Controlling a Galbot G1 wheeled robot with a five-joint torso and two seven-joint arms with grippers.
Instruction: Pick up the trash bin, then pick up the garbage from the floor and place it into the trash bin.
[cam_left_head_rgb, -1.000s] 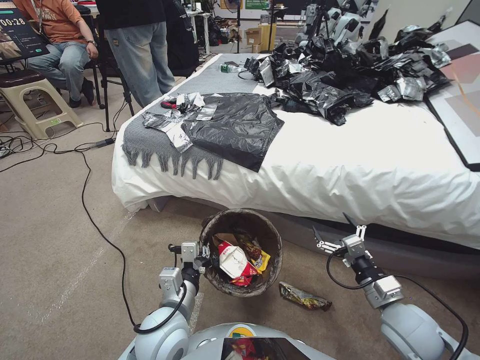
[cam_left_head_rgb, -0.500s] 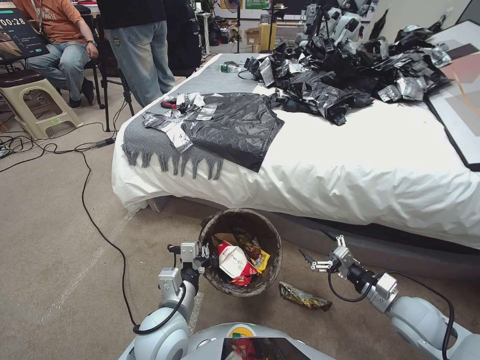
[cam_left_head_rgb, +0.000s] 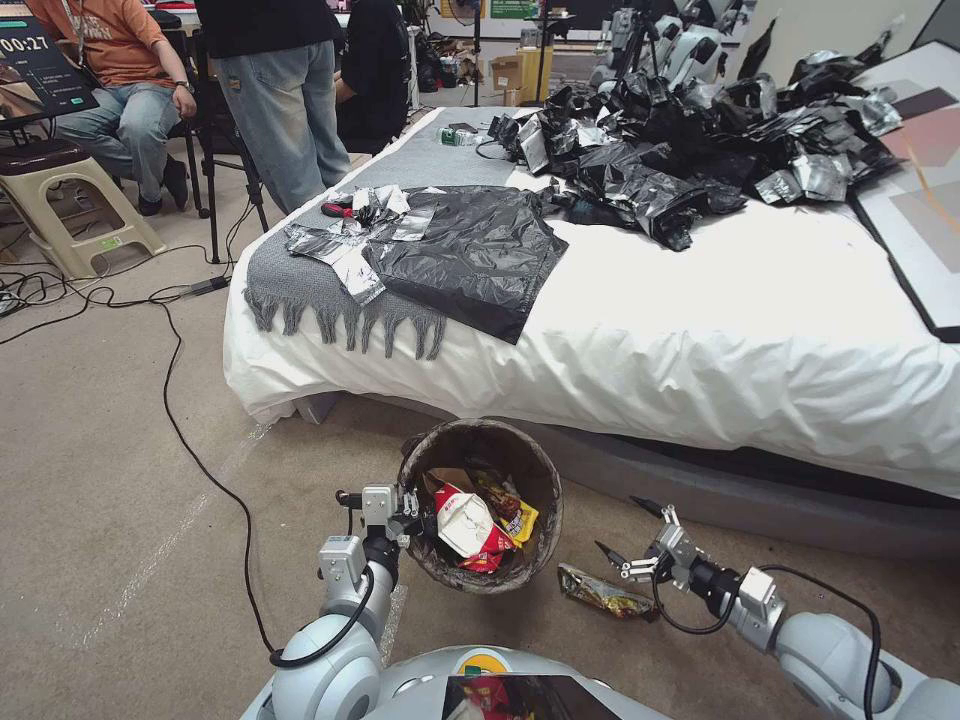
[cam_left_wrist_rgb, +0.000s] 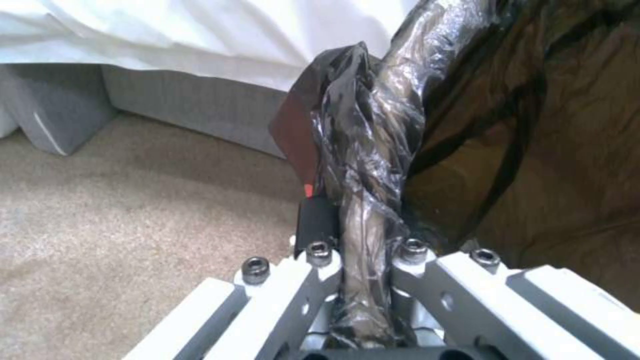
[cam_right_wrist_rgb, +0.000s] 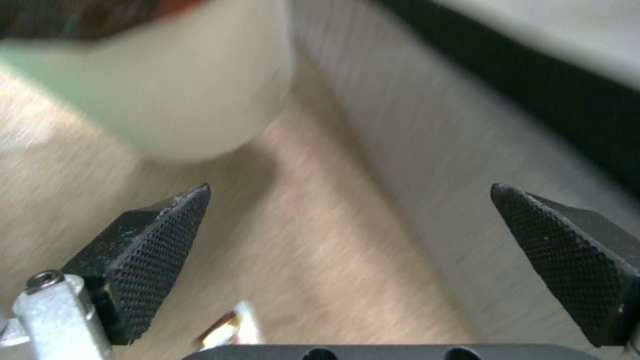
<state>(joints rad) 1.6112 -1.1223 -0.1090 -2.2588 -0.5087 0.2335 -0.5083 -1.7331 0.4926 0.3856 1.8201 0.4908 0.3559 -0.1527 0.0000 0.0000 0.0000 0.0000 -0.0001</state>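
The trash bin (cam_left_head_rgb: 480, 440), round with a dark liner over its rim, hangs just in front of the bed, and my left gripper (cam_left_head_rgb: 405, 510) is shut on its near-left rim. In the left wrist view the fingers (cam_left_wrist_rgb: 320, 227) pinch the bunched liner of the trash bin (cam_left_wrist_rgb: 533, 150). A crushed red-and-white cup (cam_left_head_rgb: 468, 525) and yellow wrappers lie inside it. One piece of garbage, a gold snack wrapper (cam_left_head_rgb: 605, 592), lies on the carpet right of the bin. Just above its right end, my right gripper (cam_left_head_rgb: 622, 527) is open and empty. Through its spread fingers (cam_right_wrist_rgb: 153, 250) I see carpet and the bin's white wall (cam_right_wrist_rgb: 187, 90).
A bed with a white sheet (cam_left_head_rgb: 720, 330) stands close behind the bin, carrying black plastic bags (cam_left_head_rgb: 470, 250) and a grey fringed throw (cam_left_head_rgb: 300, 290). A black cable (cam_left_head_rgb: 190, 440) runs over the carpet on the left. People and a stool (cam_left_head_rgb: 60, 200) are at the far left.
My right arm has come down and leftward, bringing the open gripper from near the bed base to just above the wrapper. The left gripper and bin have stayed put.
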